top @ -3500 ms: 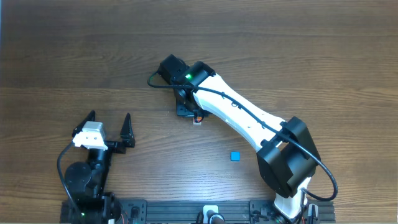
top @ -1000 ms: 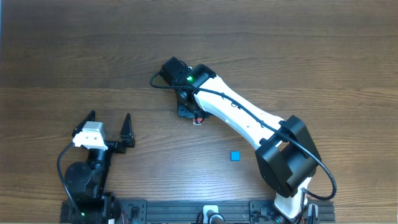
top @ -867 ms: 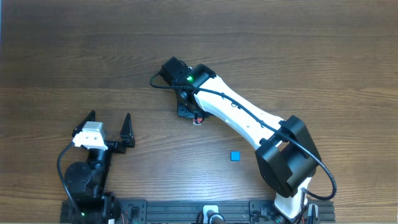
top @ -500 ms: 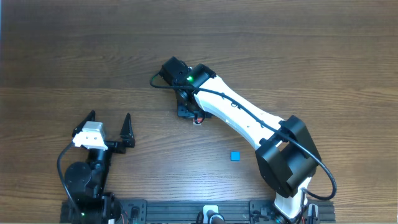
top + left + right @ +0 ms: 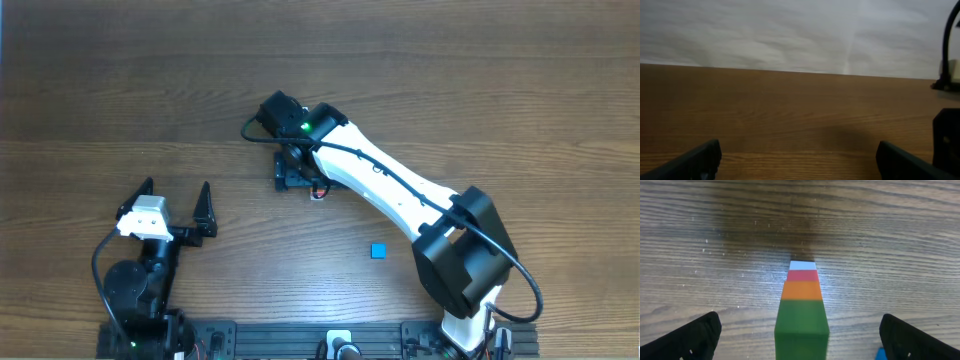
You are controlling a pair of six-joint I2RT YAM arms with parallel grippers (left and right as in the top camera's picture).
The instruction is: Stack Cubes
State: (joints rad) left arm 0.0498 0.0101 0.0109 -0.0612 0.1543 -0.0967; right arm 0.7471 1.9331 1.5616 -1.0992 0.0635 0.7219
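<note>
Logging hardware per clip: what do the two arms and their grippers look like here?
The right arm has white shells, black joint housings, a green light near its wrist and a thin black cable along it. The left arm is black, with a black cable loop and a white block at its wrist. The left gripper and right gripper both have black fingers.

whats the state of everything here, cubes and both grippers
cube stack: four high, white at the bottom, then red, orange, green on top
blue cube: alone on the table, not stacked
right gripper: open, a finger each side of the stack, not gripping it
left gripper: open, empty
</note>
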